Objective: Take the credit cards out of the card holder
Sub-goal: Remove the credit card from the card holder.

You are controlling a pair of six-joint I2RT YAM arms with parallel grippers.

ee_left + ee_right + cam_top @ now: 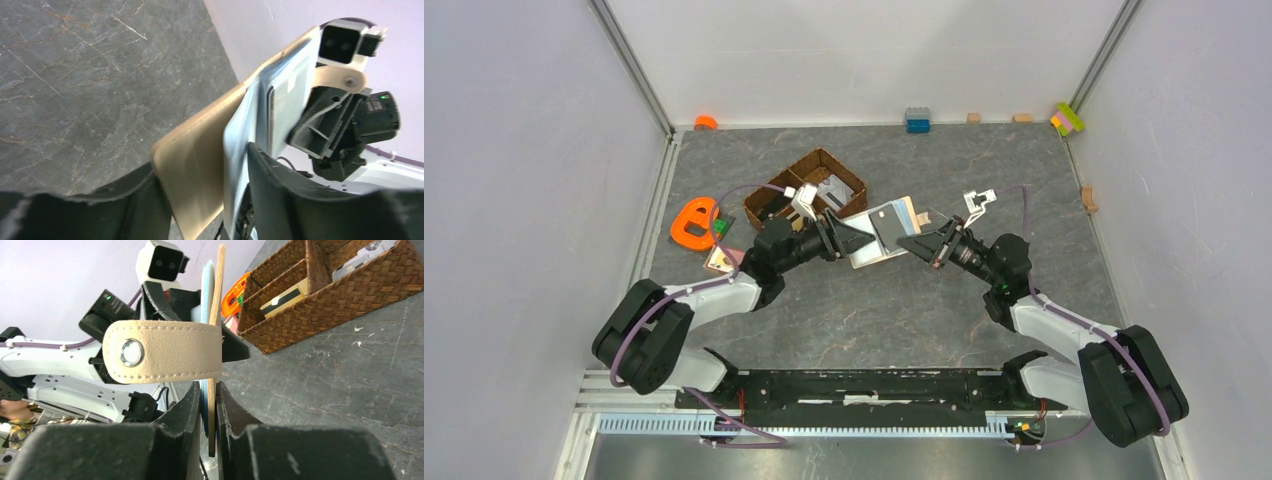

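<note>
Both arms hold the beige card holder (882,234) up over the middle of the table, spread open. My right gripper (209,387) is shut on its beige cover edge and a bluish sleeve, just under the closing tab (165,352). My left gripper (202,160) is open; its jaws straddle the other beige cover (192,160) and a shiny clear sleeve (239,135), each finger close against one of them. A dark grey card (292,87) shows inside a sleeve. In the top view the left gripper (852,238) and right gripper (916,243) face each other across the holder.
A brown wicker compartment basket (804,190) stands just behind the left gripper. An orange letter toy (692,222) and a small pinkish flat piece (722,260) lie left of it. Toy blocks (917,120) line the back wall.
</note>
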